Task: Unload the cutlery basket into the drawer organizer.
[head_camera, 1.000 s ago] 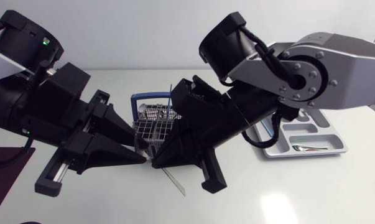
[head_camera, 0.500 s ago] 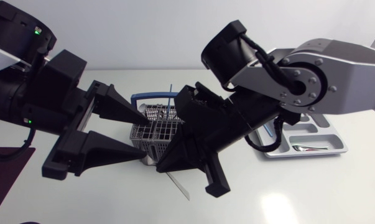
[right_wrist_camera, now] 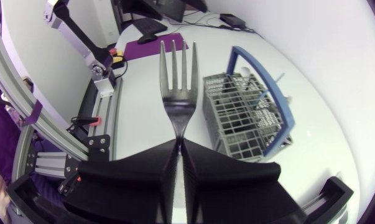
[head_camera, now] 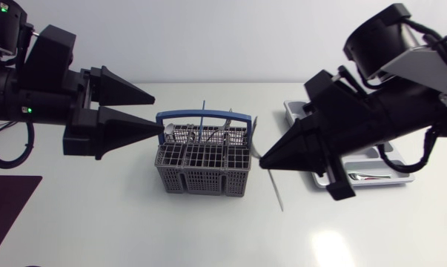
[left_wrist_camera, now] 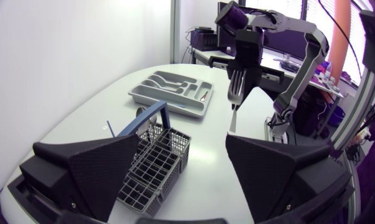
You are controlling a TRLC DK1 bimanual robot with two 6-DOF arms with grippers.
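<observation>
The grey wire cutlery basket (head_camera: 202,159) with a blue handle stands mid-table and holds some silver pieces and a thin blue stick. My left gripper (head_camera: 156,113) hovers just left of it, open and empty; in its wrist view the basket (left_wrist_camera: 153,165) lies under and between the spread fingers (left_wrist_camera: 94,168). My right gripper (head_camera: 264,165) is right of the basket, shut on a silver fork (head_camera: 276,194). The fork's tines (right_wrist_camera: 176,87) stick out ahead of the closed fingertips. The grey drawer organizer (head_camera: 371,167) lies at the right, partly hidden by my right arm.
One piece of cutlery (head_camera: 368,176) lies in a front compartment of the organizer. A dark purple mat (head_camera: 8,208) covers the table's front left corner. The left wrist view shows the organizer (left_wrist_camera: 171,93) beyond the basket.
My left gripper has opened and pulled back to the left. My right arm has swung to the right with the fork, uncovering the basket.
</observation>
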